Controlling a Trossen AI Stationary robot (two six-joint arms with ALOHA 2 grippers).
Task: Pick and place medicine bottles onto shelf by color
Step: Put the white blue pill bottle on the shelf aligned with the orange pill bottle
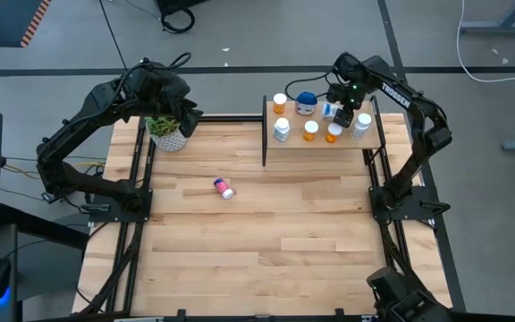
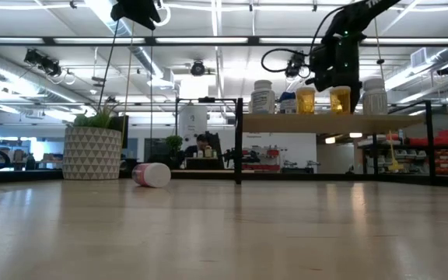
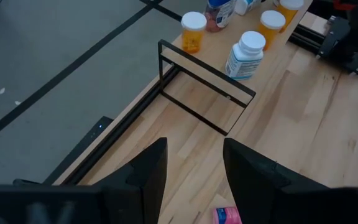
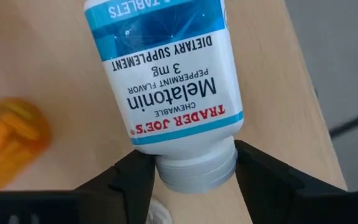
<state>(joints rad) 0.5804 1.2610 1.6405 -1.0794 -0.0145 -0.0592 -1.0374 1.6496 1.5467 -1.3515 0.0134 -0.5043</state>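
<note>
The shelf stands at the table's far right and carries several medicine bottles: orange ones, white ones and a rounded blue one. A white bottle with a blue label lies on its side there, and my right gripper is shut on it from above. A pink bottle lies on its side on the tabletop. My left gripper hangs open and empty high over the far left, near the potted plant. My right gripper pinches the white bottle's cap between its two fingers, one on each side. The fingers point down and lie across the bottle's length. The bottle lies on its side with its body on the shelf top.
Black metal posts mark the shelf's left end, and an orange bottle stands close beside the held one. The table's middle and near half show bare wood. A person sits in the room behind the table in the low view.
</note>
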